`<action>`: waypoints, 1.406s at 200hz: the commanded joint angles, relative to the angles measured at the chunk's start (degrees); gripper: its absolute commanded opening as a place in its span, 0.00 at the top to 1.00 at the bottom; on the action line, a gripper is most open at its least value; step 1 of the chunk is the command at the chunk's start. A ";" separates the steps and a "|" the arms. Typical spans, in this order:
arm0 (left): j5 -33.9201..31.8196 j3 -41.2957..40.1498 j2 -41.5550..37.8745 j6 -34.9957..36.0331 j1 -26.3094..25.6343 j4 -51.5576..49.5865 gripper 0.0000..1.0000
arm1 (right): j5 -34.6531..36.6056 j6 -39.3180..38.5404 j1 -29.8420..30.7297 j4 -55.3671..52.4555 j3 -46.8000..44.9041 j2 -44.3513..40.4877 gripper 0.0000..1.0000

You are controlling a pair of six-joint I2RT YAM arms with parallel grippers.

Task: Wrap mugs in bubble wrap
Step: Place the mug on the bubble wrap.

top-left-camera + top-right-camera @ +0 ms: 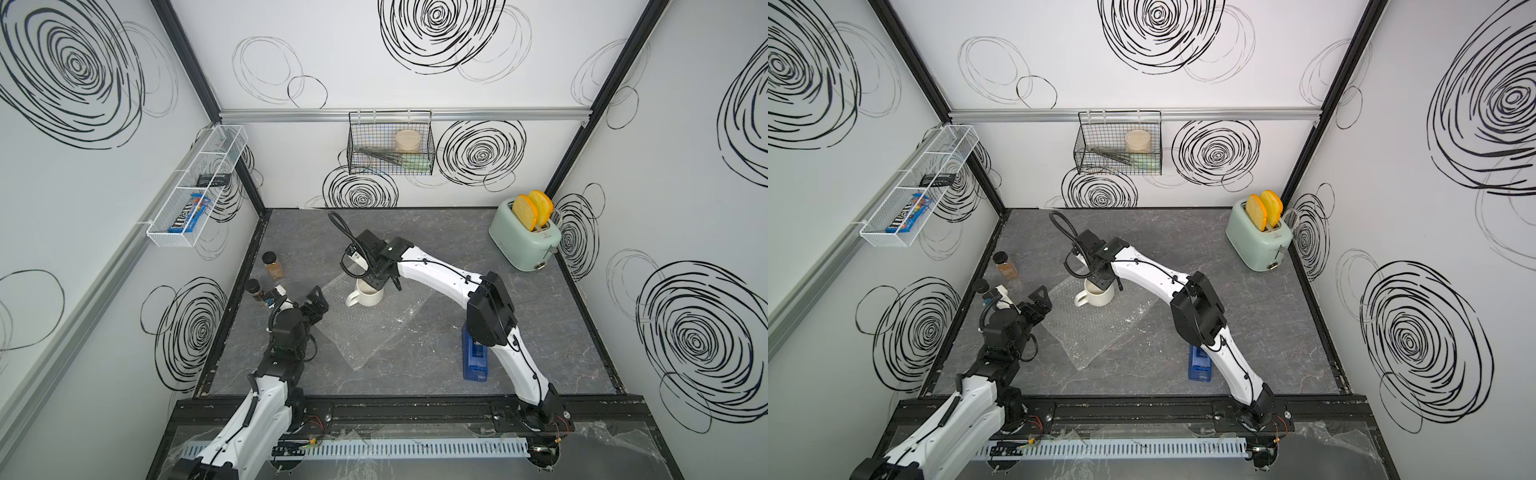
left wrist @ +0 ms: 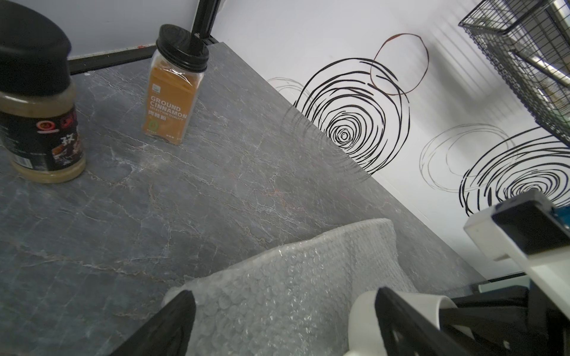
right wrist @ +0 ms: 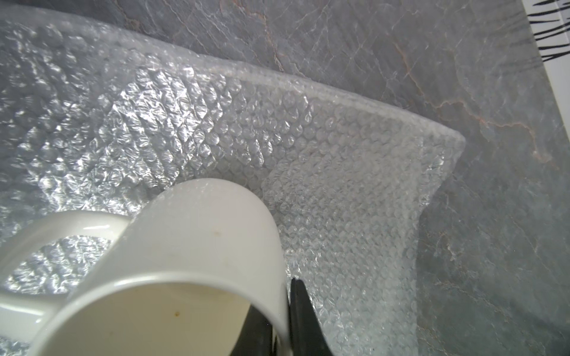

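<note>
Firstly, by count: one cream-white mug (image 1: 368, 296), one sheet of bubble wrap (image 1: 374, 332), two spice jars, one blue tape dispenser (image 1: 474, 359), one mint toaster (image 1: 524, 241) with two slices of toast, and two wire baskets on the walls, one white basket (image 1: 195, 187) and one black basket (image 1: 390, 145). Mug upright, mouth up, long axis vertical, loop handle turned toward the left arm's side of the grey counter (image 1: 540, 332). Placed over the far end of the wrap, near the middle of the counter; resting on the sheet or held just clear of it, cannot tell. Pinched at the rim by the right hand (image 3: 285, 326), nearly closed on the mug's wall on the side away from the handle, one finger inside and one outside. Beside the wrap's left edge, the left hand (image 1: 313, 305), spread wide and holding nothing, aimed toward the mug. Wrap lying askew to the counter's edges, one corner toward the front, far edge lifted a little; long axis not clear from its crumpled outline. Cinnamon jar (image 2: 174, 89) and dark-labelled jar (image 2: 40, 101) both upright by the left wall. Tape dispenser partly hidden under the right arm, long axis front to back.
</note>
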 commanded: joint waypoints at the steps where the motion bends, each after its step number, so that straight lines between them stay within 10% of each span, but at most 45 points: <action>1: 1.56 0.44 -0.18 -1.08 1.07 2.32 0.04 | -0.97 -1.28 0.44 -2.34 2.69 1.50 1.00; 232: 4.83 1.06 4.75 -1.24 3.67 4.15 0.04 | -1.77 -1.04 1.66 -8.07 -1.49 -2.58 1.00; 281: 8.11 1.52 5.98 -2.20 6.54 3.30 0.04 | -1.83 0.57 1.55 -8.31 -1.05 -2.68 0.63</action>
